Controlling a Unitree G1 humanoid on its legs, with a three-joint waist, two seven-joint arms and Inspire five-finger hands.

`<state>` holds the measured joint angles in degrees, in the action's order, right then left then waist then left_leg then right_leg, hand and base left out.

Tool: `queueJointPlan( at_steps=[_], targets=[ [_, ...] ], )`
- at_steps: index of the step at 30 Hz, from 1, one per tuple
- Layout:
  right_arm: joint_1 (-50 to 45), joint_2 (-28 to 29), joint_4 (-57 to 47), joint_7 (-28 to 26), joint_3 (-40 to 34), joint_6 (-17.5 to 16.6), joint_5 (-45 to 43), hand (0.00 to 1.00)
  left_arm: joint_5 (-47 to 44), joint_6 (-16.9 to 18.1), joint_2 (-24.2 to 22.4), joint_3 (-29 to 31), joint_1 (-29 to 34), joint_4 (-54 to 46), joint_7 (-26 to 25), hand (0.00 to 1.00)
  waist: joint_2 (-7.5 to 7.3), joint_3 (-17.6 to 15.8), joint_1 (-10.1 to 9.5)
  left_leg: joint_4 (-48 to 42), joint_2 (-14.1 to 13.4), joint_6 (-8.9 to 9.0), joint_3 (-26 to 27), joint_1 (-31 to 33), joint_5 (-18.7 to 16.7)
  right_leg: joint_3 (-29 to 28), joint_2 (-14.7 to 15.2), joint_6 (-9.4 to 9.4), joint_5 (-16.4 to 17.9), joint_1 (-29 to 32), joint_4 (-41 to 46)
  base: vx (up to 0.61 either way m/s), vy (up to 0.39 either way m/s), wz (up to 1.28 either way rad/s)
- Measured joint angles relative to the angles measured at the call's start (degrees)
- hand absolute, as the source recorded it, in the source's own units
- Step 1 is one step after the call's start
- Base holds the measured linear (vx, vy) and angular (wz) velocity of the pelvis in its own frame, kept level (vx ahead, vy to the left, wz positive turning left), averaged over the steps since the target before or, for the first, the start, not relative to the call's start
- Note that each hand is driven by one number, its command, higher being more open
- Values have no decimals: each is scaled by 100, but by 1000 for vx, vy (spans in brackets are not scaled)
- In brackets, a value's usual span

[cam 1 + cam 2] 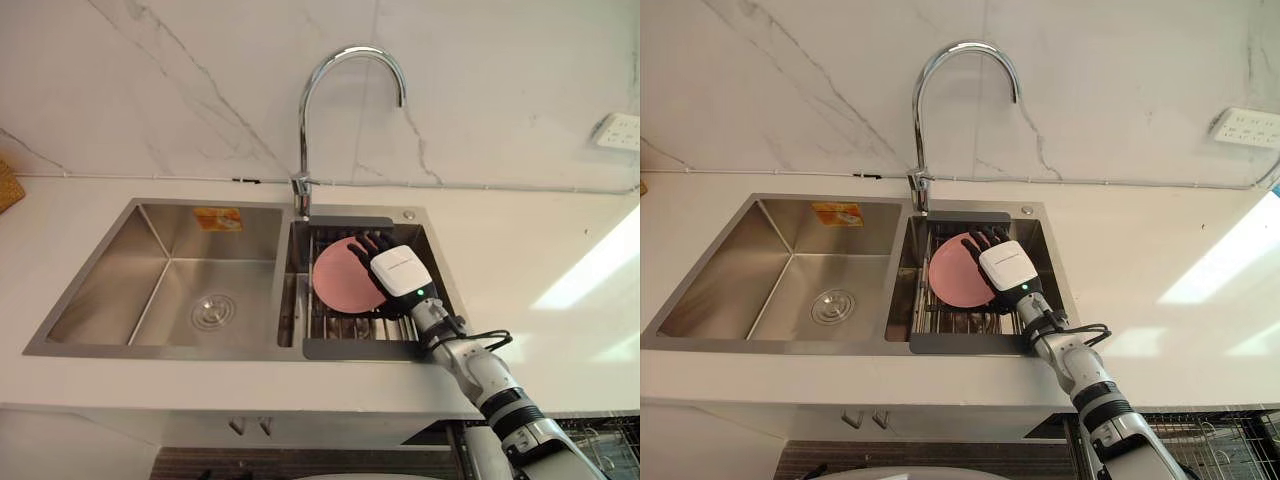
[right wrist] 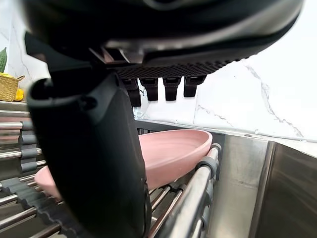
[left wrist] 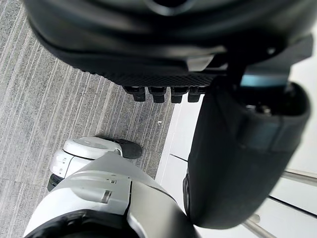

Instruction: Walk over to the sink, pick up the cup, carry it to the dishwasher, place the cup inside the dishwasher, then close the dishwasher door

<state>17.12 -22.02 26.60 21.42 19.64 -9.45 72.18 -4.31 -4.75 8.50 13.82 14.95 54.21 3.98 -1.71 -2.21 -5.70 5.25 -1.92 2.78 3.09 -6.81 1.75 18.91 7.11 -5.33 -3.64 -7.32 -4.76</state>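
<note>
A pink shallow dish (image 1: 338,275) leans on a roll-up drying rack (image 1: 345,327) laid over the right basin of a steel double sink (image 1: 105,285). No cup can be made out. My right hand (image 1: 400,270) reaches in over the dish's right edge, fingers straight and pointing toward the faucet. In the right wrist view the dish (image 2: 173,153) lies just past the thumb (image 2: 94,163), and the fingers (image 2: 163,87) stay above it without closing on it. My left hand (image 3: 148,49) hangs relaxed above the floor, holding nothing.
A tall curved faucet (image 1: 305,120) rises behind the divider between the basins. The left basin holds only its drain (image 1: 213,311). White counter surrounds the sink. A wire dishwasher rack (image 1: 610,440) shows at the lower right, below the counter edge. A wall socket (image 1: 620,132) sits at the far right.
</note>
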Motion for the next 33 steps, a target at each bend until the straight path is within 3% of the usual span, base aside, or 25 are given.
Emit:
queueJointPlan(
  at_steps=[5,9,17,33],
  targets=[
    [211,26,244,132,40,43,-1,0,-27,-4,0,-15,3,-27,2,100,-1,-40,-39,0,-3,13,25,2,-9,1,3,-1,0,2,0,-20,0,0],
    [418,81,274,551,101,1,-9,0,-27,-2,2,-16,-5,-46,2,100,-6,-77,-48,0,-5,17,74,1,-13,-3,5,-1,0,4,0,0,0,0],
    [488,74,287,553,94,-90,-226,0,-25,8,0,-15,8,-188,3,100,-43,-179,-127,-1,8,18,121,23,-15,8,29,-17,-4,14,0,0,0,0],
    [252,-56,-1063,205,-286,-562,-1556,0,-22,156,-9,21,113,-203,-7,100,-28,-219,19,-3,-6,23,333,-8,-51,-159,13,-27,-11,68,1,-25,-1,-5]
  ],
)
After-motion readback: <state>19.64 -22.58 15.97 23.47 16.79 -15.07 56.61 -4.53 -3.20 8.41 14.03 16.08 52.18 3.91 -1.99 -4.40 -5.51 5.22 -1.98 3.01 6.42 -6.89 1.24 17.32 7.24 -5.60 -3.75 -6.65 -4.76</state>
